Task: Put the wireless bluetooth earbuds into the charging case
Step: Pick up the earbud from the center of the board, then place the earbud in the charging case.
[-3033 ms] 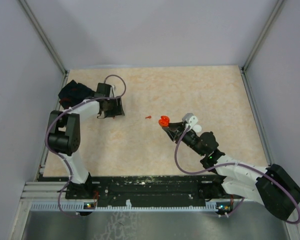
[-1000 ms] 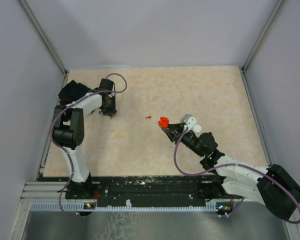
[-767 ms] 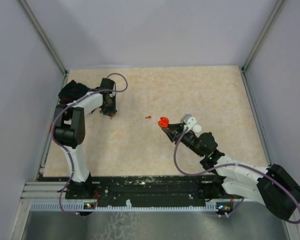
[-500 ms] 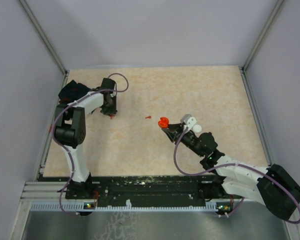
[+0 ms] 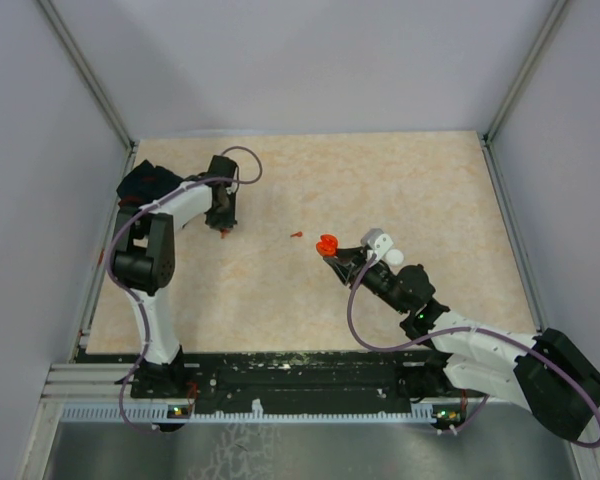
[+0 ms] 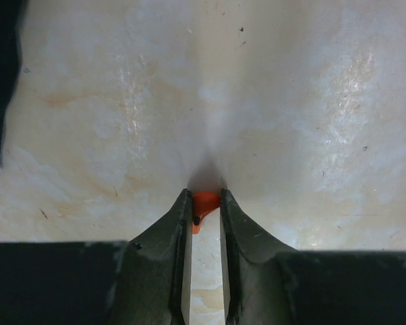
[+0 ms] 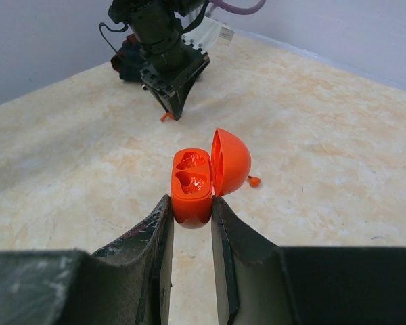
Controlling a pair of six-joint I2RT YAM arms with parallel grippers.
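1. Left gripper [image 6: 204,195]: the jaws are drawn almost together and pinch a red earbud [image 6: 204,204] right at the tips. Only a thin slot stays open behind the bud.
2. The left fingertips point down at the table [image 6: 291,101]. Can't tell whether the bud touches the surface.
3. From overhead, that gripper sits in the upper left of the tabletop, just right of a black cloth [image 5: 145,180].
4. Right gripper [image 7: 190,201]: the jaws are closed to a narrow gap on the orange case [image 7: 191,193], gripping its lower body. It sits near the middle of the overhead frame and seems raised off the table.
5. The case is open. Its lid [image 7: 230,162] stands up on the right side of the body in the right wrist view. Two hollows [image 7: 191,179] in the body face the camera.
6. Second earbud [image 7: 254,181]: red, lying loose on the table just right of the lid in the right wrist view. From overhead it lies between the two grippers, nearer the case.
7. The pinched earbud and the case are well apart.
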